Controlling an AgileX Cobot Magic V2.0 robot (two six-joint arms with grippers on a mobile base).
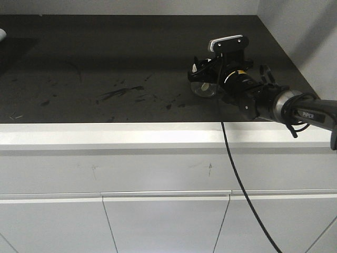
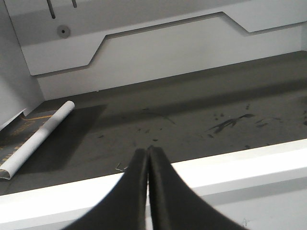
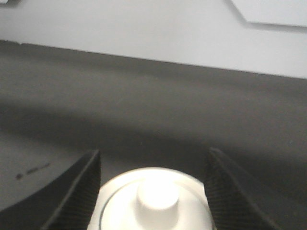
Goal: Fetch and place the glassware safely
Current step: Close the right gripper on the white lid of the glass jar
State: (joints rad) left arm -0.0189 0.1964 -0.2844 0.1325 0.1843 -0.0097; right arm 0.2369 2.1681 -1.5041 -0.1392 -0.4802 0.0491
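The glass jar (image 1: 203,87) is at the right of the dark countertop (image 1: 105,63), seen as a clear round body in front of my right gripper (image 1: 200,79). In the right wrist view its cream-white lid with a central knob (image 3: 156,199) fills the gap between the two black fingers (image 3: 81,191), and both lid sides touch the pads. My right gripper (image 3: 153,165) is shut on the jar. I cannot tell whether the jar rests on the counter. My left gripper (image 2: 147,151) is shut and empty over the counter's white front edge (image 2: 249,163).
A white rolled tube (image 2: 38,139) lies at the counter's left beside a flat dark sheet. White walls close the back and right (image 1: 310,31). A black cable (image 1: 237,179) hangs from the right arm over the cabinet doors. Dark smears mark the counter's middle (image 1: 121,94).
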